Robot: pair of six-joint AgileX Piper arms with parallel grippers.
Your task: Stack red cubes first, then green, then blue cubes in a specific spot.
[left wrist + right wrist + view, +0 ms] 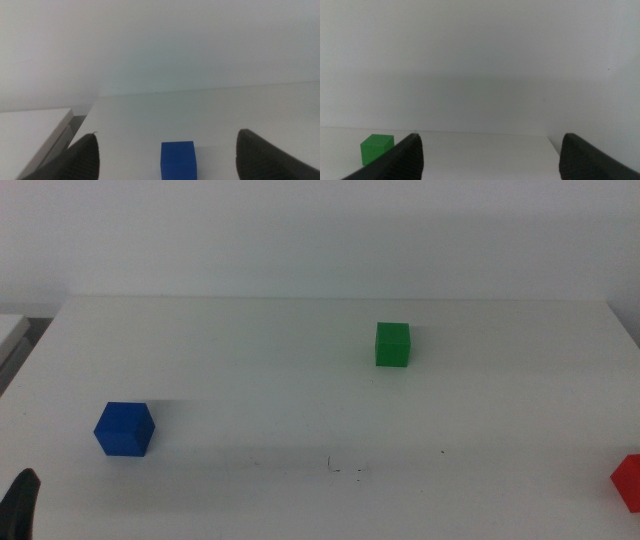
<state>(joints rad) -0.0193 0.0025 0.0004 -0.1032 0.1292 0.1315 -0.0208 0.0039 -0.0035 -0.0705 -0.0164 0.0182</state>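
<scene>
A wide white desk (300, 390) fills the room in front of me, with a plain white wall behind it. The three cubes sit on it well apart from one another, none stacked.

The left gripper (167, 155) waits well above the desk's near left corner, its jaws spread wide and released, holding nothing. Only a dark tip of it shows in the middle view. The blue cube (125, 429) sits on the desk just ahead of those jaws, lined up with the gap between them but not touched by either.

The right gripper (492, 157) is out of the middle view; its jaws are also spread apart and released, with nothing between them. The green cube (393, 344) stands farther back on the desk, ahead of the right jaws and off to their left side, outside the gap.

The red cube (629, 481) sits at the desk's near right edge, partly cut off in the middle view.

Smallest of all, the faint dark scribbles (345, 470) mark the bare spot near the front middle of the desk, between blue and red.
</scene>
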